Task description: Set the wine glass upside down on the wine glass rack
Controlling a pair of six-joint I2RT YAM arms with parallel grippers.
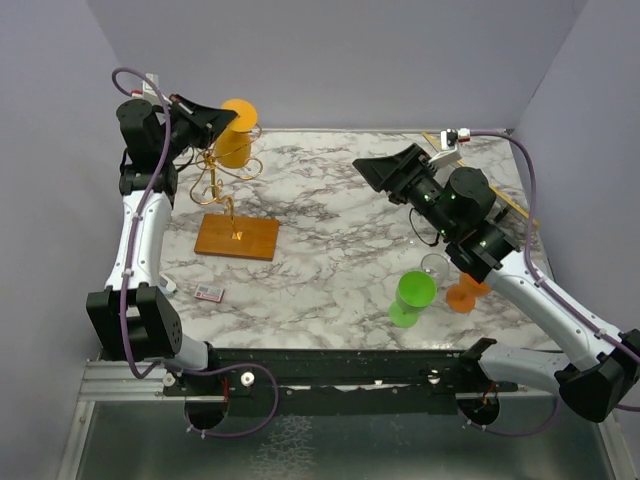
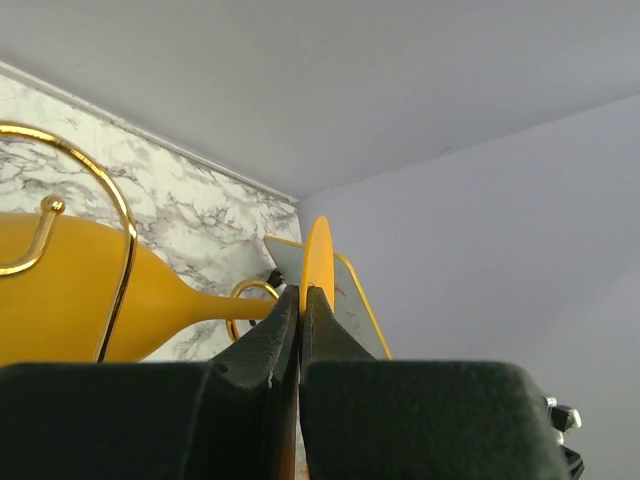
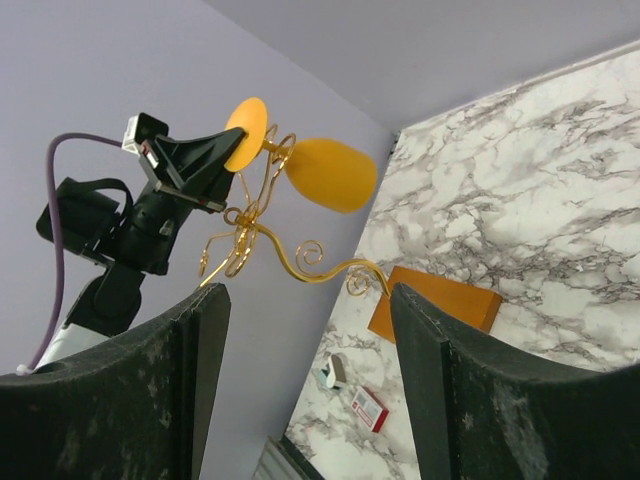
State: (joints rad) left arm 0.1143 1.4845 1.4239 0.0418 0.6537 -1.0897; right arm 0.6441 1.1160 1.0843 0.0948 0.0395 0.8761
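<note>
Wine glass [image 3: 330, 172] hangs upside down among the arms of the gold rack [image 1: 222, 185], foot pinched by the left hand [image 2: 301, 300]; right hand [image 1: 362, 170] spread wide, empty.

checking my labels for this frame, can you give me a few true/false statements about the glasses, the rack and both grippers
1. The left gripper is shut on the foot of the yellow wine glass. True.
2. The right gripper holds the green glass. False: its jaws are open and empty; the green glass stands on the table.
3. The wine glass rack has tipped onto its side. False: it stands upright on its wooden base.
4. The yellow wine glass is off the table, up among the rack's gold wire arms. True.
5. The green glass stands right beside the rack's base. False: it is across the table, near the right arm.
</note>
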